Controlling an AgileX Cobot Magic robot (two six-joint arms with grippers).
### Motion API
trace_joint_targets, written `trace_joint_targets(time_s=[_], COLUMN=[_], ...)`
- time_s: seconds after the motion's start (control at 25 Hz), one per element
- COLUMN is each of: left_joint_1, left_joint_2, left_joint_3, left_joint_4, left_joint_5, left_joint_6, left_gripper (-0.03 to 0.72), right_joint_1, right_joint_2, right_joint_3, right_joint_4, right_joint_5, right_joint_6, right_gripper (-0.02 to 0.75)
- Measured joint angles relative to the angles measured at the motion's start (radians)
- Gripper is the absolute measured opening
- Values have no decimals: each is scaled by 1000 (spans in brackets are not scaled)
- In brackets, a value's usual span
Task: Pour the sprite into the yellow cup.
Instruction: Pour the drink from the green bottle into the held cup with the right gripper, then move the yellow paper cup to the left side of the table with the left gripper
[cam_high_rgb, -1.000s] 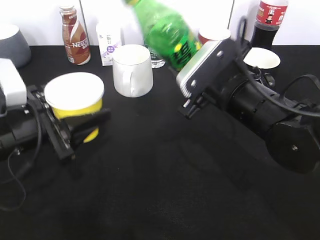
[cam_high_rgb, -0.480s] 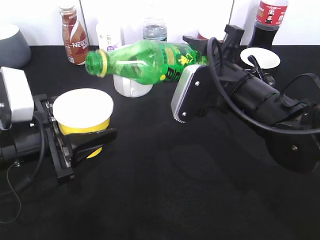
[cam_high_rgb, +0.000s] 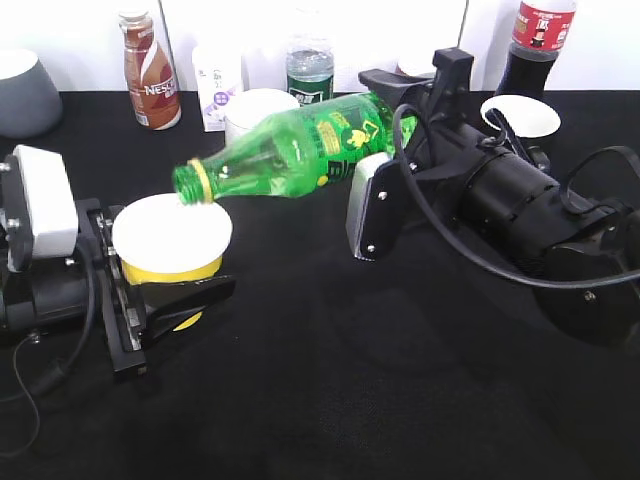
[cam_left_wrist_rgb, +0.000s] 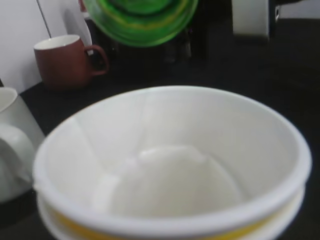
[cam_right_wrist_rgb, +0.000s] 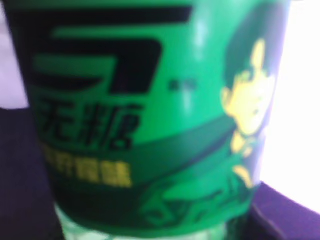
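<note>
Both arms are black; the right arm (cam_high_rgb: 520, 215) has round joint housings, looping black cables and a grey screwed plate, the left arm (cam_high_rgb: 50, 270) a white block.

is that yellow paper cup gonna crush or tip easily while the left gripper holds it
Probably easy to crush: the yellow cup looks like thin paper, and the left gripper clamps its lower wall. It is likely very light, since the left wrist view shows its inside dry and empty. The sprite mouth sits right at its rim, so a nudge could tilt it.
</note>
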Motion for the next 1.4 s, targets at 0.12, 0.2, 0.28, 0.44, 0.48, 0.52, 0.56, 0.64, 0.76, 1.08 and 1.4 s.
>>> trace_joint_targets(time_s=[0.12,0.2,0.28,0.44,0.48,0.52,0.56,0.64,0.76,1.08,1.4], left_joint_1=[0,0,0,0,0,0,0,0,0,0,0], left_joint_2=[0,0,0,0,0,0,0,0,0,0,0], left_joint_3=[0,0,0,0,0,0,0,0,0,0,0], left_joint_4=[5,10,13,13,13,14,14,15,16,18,-15], left_joint_5=[0,1,5,7,7,7,7,7,3,-8,-32], left_joint_6=[0,0,0,0,0,0,0,0,0,0,0], left_gripper=[460,460,460,460,460,460,460,460,460,460,460], right_joint_1=[0,0,0,0,0,0,0,0,0,0,0], right_joint_2=[0,0,0,0,0,0,0,0,0,0,0], right_joint_3=[0,0,0,0,0,0,0,0,0,0,0], right_joint_4=[0,-3,-3,-3,-3,-3,-3,-3,-3,-3,-22], right_joint_5=[-19,-23,-23,-23,-24,-24,-24,-26,-28,-30,-15], right_joint_6=[-23,-39,-48,-54,-55,-55,-55,-55,-55,5,615], right_gripper=[428,428,428,428,428,428,428,427,427,427,427])
